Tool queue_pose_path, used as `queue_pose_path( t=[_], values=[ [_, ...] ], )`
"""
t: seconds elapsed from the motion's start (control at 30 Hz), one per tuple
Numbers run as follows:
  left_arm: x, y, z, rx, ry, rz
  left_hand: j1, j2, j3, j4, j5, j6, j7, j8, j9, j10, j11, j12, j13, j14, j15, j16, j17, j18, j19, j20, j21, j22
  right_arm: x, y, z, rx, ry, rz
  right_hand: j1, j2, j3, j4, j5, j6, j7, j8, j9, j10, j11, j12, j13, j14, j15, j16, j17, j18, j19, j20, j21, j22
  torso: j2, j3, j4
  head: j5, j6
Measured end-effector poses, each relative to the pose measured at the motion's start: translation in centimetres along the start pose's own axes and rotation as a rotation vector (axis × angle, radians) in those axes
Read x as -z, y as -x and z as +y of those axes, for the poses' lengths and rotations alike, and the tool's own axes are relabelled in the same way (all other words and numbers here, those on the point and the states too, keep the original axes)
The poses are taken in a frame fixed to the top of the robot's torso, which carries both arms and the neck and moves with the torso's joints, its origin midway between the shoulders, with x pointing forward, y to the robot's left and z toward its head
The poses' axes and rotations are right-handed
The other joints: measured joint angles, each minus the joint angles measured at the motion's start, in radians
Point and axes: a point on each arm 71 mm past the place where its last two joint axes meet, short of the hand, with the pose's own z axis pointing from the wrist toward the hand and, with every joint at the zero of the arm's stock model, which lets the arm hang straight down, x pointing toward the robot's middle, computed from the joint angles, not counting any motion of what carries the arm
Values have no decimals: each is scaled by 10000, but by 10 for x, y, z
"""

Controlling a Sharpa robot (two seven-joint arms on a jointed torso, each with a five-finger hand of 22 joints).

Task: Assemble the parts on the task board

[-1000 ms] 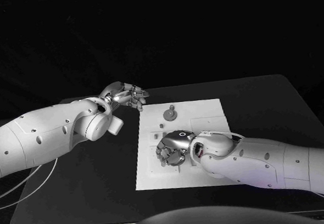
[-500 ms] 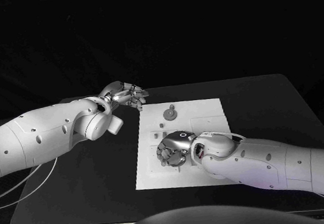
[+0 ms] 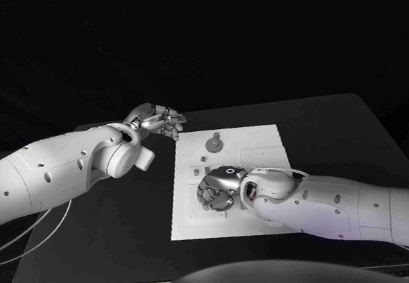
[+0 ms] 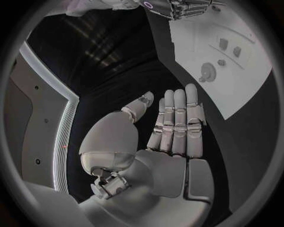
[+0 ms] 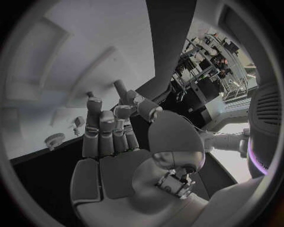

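The black table (image 3: 105,230) carries one white task board (image 3: 257,142) at its middle, a flat rigid plate that should stay put under light pressing. The robot's right hand (image 3: 218,187) rests low over the board's near-left part, fingers curled down toward its surface; whether anything is pinched beneath them cannot be told. The left hand (image 3: 158,121) hovers off the board's far-left corner, well apart from the parts, fingers straight and close together, holding nothing. On the board, one round part with a knob (image 3: 215,141) stands near the far edge, and the left wrist view shows three small blocks (image 4: 229,47) beyond it; further pieces may lie hidden under the right hand. These parts look small, stiff and light, probably smooth plastic and a little slippery, so each is best pinched by its sides or by the raised knob, with a gentle fingertip hold.
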Motion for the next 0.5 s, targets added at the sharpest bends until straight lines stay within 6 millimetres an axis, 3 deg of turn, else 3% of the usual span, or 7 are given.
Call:
queue_pose_path(
  t=[0.5],
  values=[
    [0,0,0,1,10,3,0,0,0,0,0,0,0,0,-19,0,0,0,0,-37,37,0,-7,-11,0,0,0,1,-1,-1,0,-10,-24,-25,28,25,-1,-1,46,0,0,0,0,0,0,0,8,-7,-3,0,4,0,0,0,0,0,0,-5,3,-1,42]
  ],
)
